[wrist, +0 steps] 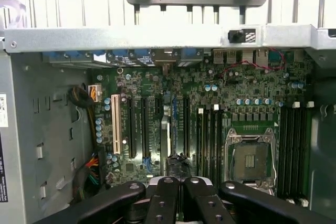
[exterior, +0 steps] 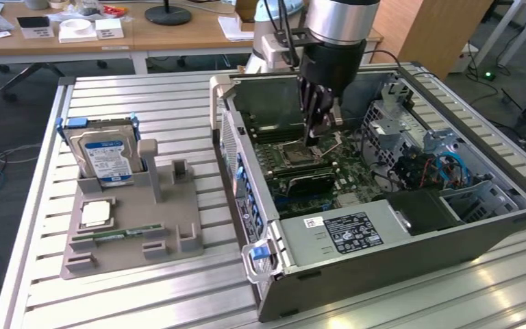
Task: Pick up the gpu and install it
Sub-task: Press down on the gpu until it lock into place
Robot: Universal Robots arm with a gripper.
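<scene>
The gpu (exterior: 304, 182) stands on edge on the motherboard (exterior: 336, 171) inside the open computer case (exterior: 400, 226), its black face towards the case's power-supply side. In the wrist view it appears edge-on as a thin dark strip (wrist: 169, 129) in a slot among the expansion slots. My gripper (exterior: 314, 139) hangs inside the case just above the card, and in the exterior view a small gap separates its tips from the card's top edge. The fingers (wrist: 164, 192) are pressed together with nothing between them.
A grey parts holder (exterior: 131, 226) stands on the slatted table at the exterior view's left, carrying a silver hard drive (exterior: 106, 157) with a blue-white label, a RAM stick (exterior: 117, 234) and a CPU chip (exterior: 96, 214). The CPU socket (wrist: 252, 156) and RAM slots lie beside the card. Case walls surround the gripper.
</scene>
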